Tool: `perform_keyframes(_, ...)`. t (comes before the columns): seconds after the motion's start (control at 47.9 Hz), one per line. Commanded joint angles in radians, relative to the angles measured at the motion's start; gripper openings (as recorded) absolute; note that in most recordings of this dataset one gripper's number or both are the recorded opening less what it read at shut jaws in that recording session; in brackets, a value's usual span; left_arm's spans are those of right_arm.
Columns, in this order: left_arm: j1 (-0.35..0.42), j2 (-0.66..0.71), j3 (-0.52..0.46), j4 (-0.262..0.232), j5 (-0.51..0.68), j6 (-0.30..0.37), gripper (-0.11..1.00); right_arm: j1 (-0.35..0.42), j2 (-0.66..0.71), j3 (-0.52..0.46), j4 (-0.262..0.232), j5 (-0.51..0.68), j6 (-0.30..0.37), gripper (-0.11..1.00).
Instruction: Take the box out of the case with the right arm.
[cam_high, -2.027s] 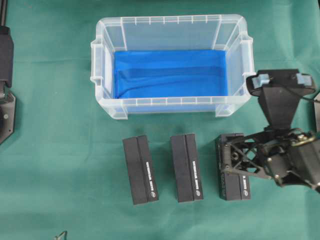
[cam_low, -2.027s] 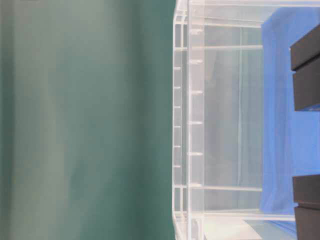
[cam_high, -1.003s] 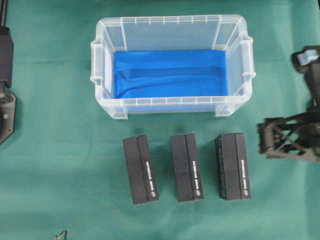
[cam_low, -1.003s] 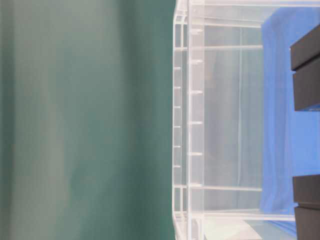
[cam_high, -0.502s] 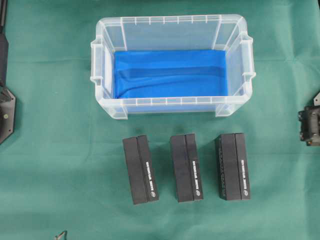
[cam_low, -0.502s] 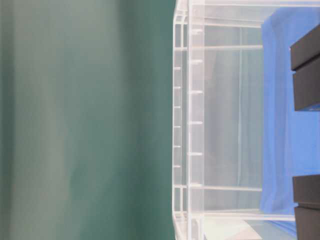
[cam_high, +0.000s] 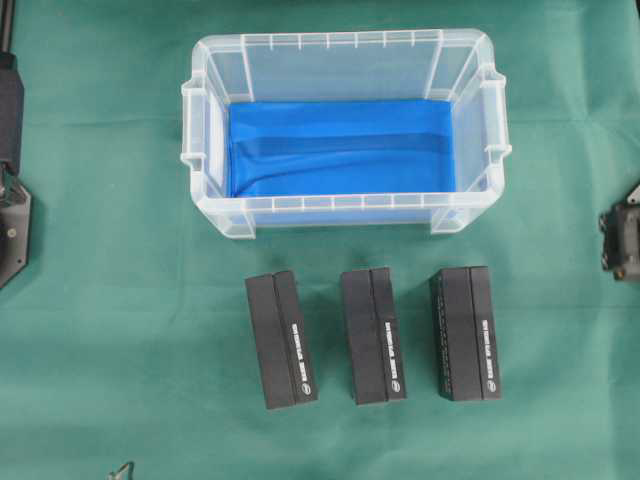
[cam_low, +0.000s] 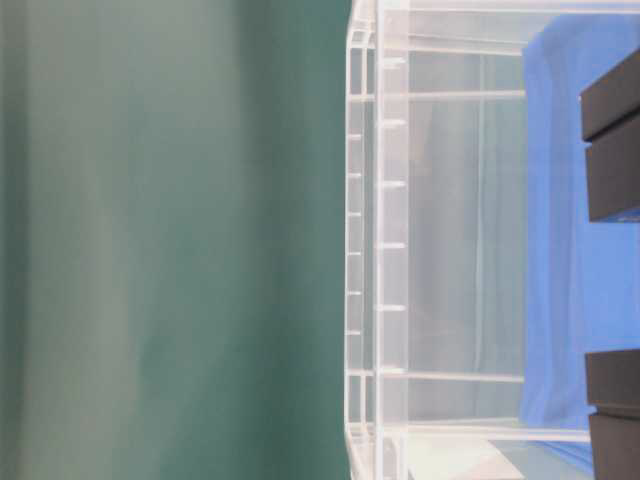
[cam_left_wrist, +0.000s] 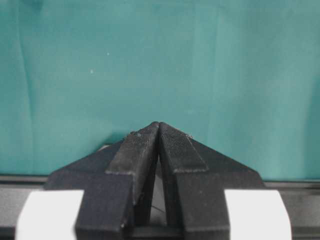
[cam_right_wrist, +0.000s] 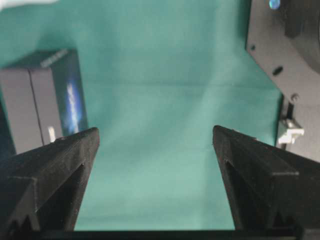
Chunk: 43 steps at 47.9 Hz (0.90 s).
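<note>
The clear case (cam_high: 200, 120) stands at the back middle of the green cloth, and only its blue lining (cam_high: 340, 145) shows inside. Three black boxes lie in a row in front of it: left (cam_high: 281, 340), middle (cam_high: 373, 335) and right (cam_high: 466, 332). Only a piece of the right arm (cam_high: 624, 243) shows, at the right edge of the overhead view. In the right wrist view my right gripper (cam_right_wrist: 155, 132) is open over bare cloth, a black box (cam_right_wrist: 45, 100) off to its left. My left gripper (cam_left_wrist: 159, 124) is shut, with nothing in it.
The left arm (cam_high: 12, 200) sits at the left edge of the overhead view. A black robot base (cam_right_wrist: 285, 60) fills the right side of the right wrist view. A small metal clip (cam_high: 122, 468) lies at the front left.
The right arm has drawn back to the right, from over the right-hand box to the frame's edge. That box stays on the cloth. The left arm barely moved.
</note>
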Motion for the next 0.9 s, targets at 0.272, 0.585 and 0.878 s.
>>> perform_keyframes(0.272,-0.003,0.0,-0.02,0.003,-0.006,0.0,0.0,-0.293,-0.043,0.002,-0.015,0.003,-0.33,0.88)
perform_keyframes(0.585,-0.003,0.0,-0.018,0.003,-0.006,0.0,0.0,-0.541,-0.046,0.012,-0.011,-0.052,-0.604,0.88)
perform_keyframes(0.878,-0.003,-0.002,-0.02,0.003,-0.006,0.0,0.0,-0.603,-0.046,0.038,-0.002,-0.086,-0.663,0.88)
